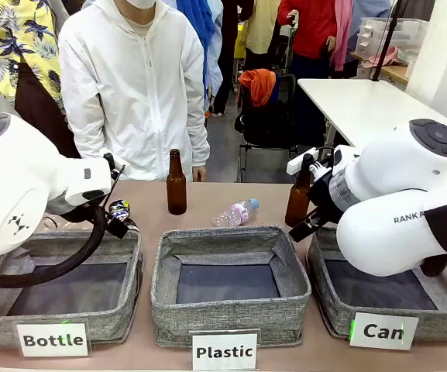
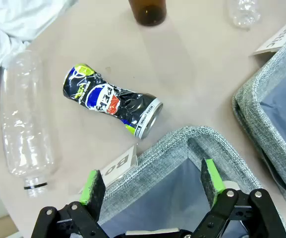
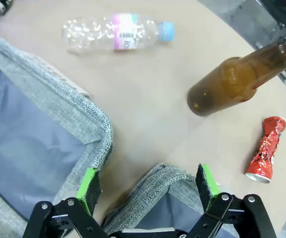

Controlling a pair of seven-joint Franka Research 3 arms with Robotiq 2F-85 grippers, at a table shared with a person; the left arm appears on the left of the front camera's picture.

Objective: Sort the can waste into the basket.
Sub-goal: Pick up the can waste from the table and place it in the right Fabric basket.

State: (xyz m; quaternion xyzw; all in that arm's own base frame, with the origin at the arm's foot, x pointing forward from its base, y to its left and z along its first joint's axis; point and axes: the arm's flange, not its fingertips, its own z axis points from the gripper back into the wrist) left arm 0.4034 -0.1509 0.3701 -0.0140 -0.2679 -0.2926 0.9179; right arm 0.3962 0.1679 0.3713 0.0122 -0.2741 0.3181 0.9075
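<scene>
The left gripper (image 2: 150, 181) and right gripper (image 3: 147, 179) hung pointing down, jaws spread wide, holding nothing.

The front view looks slightly down across the table (image 1: 211, 194) from the robot's side toward a person (image 1: 138, 93) at the far edge. Both wrist views look steeply down from close above the grey bins (image 2: 182, 141). The front and right wrist views share the pink-labelled bottle (image 3: 120, 32). The front and left wrist views share the black can (image 2: 110, 101).

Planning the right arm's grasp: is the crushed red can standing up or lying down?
Lying down: the crushed red can rests on its side on the table, its round end facing sideways.
</scene>
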